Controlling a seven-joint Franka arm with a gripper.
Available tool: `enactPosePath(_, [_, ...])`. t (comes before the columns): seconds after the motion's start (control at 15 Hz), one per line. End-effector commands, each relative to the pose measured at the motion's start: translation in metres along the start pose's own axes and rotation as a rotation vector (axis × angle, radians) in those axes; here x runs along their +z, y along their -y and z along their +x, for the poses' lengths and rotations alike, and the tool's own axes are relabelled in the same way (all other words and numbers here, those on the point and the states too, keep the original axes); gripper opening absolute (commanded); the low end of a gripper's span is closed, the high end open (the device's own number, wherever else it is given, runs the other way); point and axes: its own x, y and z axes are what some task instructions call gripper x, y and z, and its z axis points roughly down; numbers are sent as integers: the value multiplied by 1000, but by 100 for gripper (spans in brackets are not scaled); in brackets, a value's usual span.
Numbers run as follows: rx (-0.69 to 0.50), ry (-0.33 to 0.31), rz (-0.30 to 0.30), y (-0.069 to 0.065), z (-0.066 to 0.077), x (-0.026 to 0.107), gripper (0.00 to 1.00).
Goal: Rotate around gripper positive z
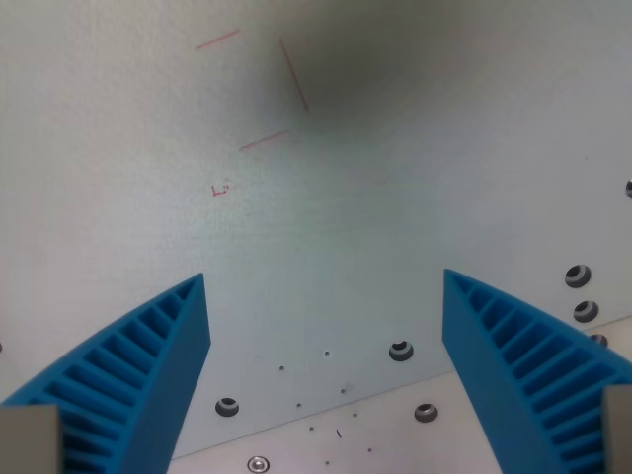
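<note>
Empty gripper, blue fingers spread apart, hangs over the pale plate, apparently mid-rotation; next, a steady wrist twist.

Blue ribbed gripper — jaws spread wide apart, empty, above the pale surface

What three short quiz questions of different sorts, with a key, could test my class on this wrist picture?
1. True or false: the hand holds an object.
2. What colour are the ribbed fingers?
A) blue B) red C) black
3. Fill in: the thin lines marked on the pale plate are ____.

Key: 1 false, the fingers stand apart with nothing between them; 2 A; 3 red.
</note>
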Motion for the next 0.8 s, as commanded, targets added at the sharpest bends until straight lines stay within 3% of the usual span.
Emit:
enactPosePath(0.07, [12, -4, 1, 0, 0, -2, 100])
enactPosePath(0.8, [140, -4, 1, 0, 0, -2, 100])
